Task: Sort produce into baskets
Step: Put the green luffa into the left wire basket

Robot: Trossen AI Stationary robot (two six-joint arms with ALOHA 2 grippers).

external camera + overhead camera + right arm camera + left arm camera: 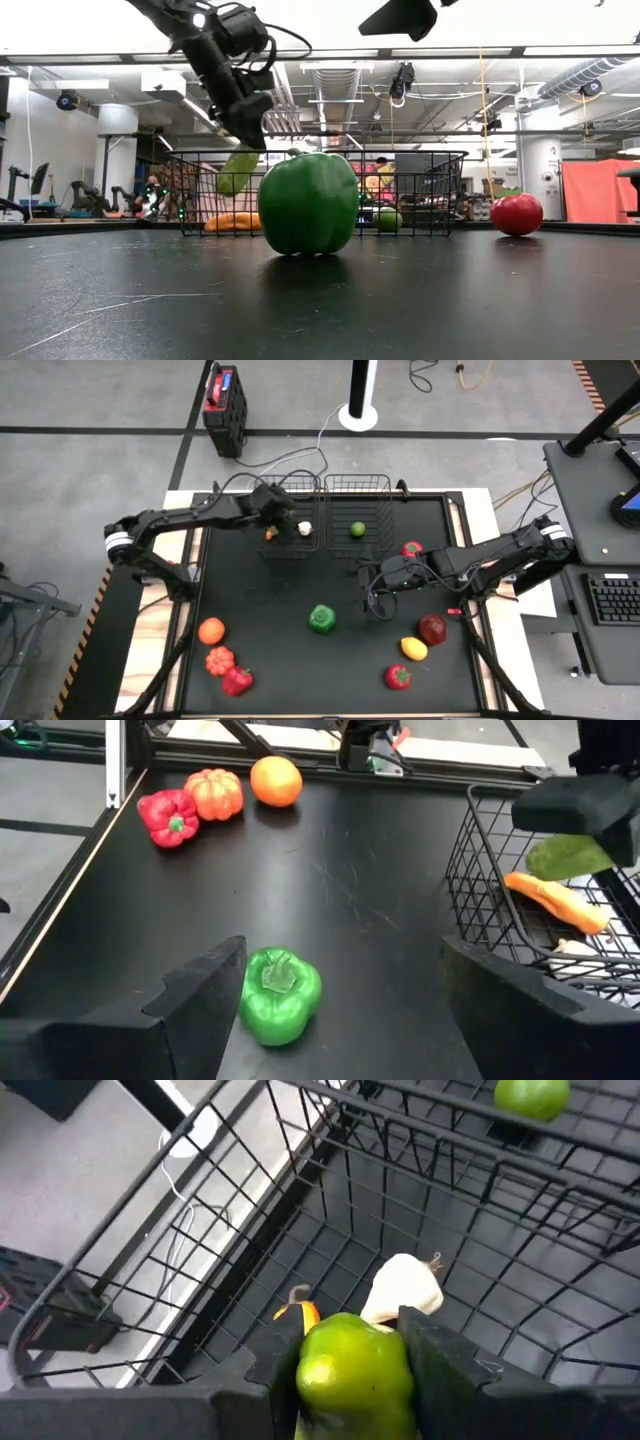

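Observation:
My left gripper (279, 510) is over the left black wire basket (290, 488), shut on a green cucumber (237, 171) at about rim height. An orange carrot (299, 1315) and a white garlic (404, 1286) lie on this basket's floor. The right basket (372, 488) holds a green lime (357, 529). My right gripper (375, 600) is open and empty above the table, its fingers apart on either side of the sightline to a green pepper (280, 995), which stands on the table (321, 619). My left gripper pinches the cucumber's upper end (350, 1355) between its two fingers, coming from above and pointing down into the basket. The cucumber hangs tilted below the fingers (250, 110), clear of the basket floor.
On the table's near left lie an orange (211, 630), a ribbed orange-red piece (220, 658) and a red pepper (237, 680). At the right are a red piece (412, 548), a dark red apple (432, 628), a lemon (414, 649) and another red piece (398, 676).

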